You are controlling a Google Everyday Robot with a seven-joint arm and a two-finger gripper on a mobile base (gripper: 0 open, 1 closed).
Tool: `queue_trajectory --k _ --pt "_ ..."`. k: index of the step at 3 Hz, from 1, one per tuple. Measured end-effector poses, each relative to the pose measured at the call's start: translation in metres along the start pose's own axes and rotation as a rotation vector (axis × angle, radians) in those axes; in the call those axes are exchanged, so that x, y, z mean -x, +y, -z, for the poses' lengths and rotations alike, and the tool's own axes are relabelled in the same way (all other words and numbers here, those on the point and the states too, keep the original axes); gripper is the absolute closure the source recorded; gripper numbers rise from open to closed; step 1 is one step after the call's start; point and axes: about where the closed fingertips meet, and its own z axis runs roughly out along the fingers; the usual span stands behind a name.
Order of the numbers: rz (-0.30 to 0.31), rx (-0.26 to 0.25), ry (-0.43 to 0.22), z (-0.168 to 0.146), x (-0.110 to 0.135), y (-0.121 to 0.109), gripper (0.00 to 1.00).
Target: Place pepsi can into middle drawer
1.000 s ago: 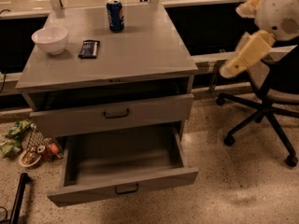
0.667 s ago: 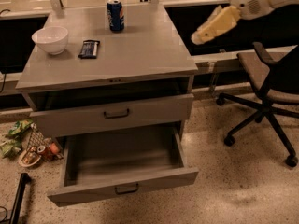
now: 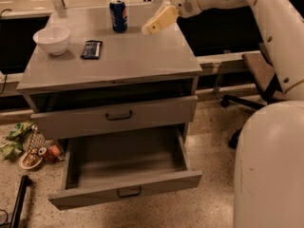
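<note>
The pepsi can (image 3: 118, 15), blue with a silver top, stands upright at the back middle of the grey cabinet top (image 3: 137, 61). My gripper (image 3: 153, 26) hangs over the back right of the top, a short way right of the can, pointing down and left toward it and holding nothing. Below the top, an upper drawer (image 3: 118, 115) is pulled out slightly. The drawer under it (image 3: 95, 194) is pulled out wide and is empty inside.
A white bowl (image 3: 52, 39) and a flat dark snack bar (image 3: 91, 49) lie on the left of the top. An office chair (image 3: 259, 75) stands to the right. Leafy clutter and small items (image 3: 26, 148) lie on the floor at left. My white body (image 3: 270, 165) fills the lower right.
My arm has swung left, from beside the chair to over the cabinet top, close to the can. The can, bowl, bar and drawers have not moved.
</note>
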Motion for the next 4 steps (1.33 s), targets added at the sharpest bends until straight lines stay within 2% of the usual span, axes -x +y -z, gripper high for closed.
queue_trajectory --k 1,2,3,4 --pt "0.001 -0.001 -0.001 0.0 0.0 0.0 0.0" --pt "-0.031 -0.057 -0.021 -0.013 -0.004 -0.014 0.0" --pt "-0.12 -0.145 -0.065 -0.055 -0.022 -0.041 0.0" --pt "-0.181 -0.26 -0.118 -0.097 -0.036 -0.075 0.0"
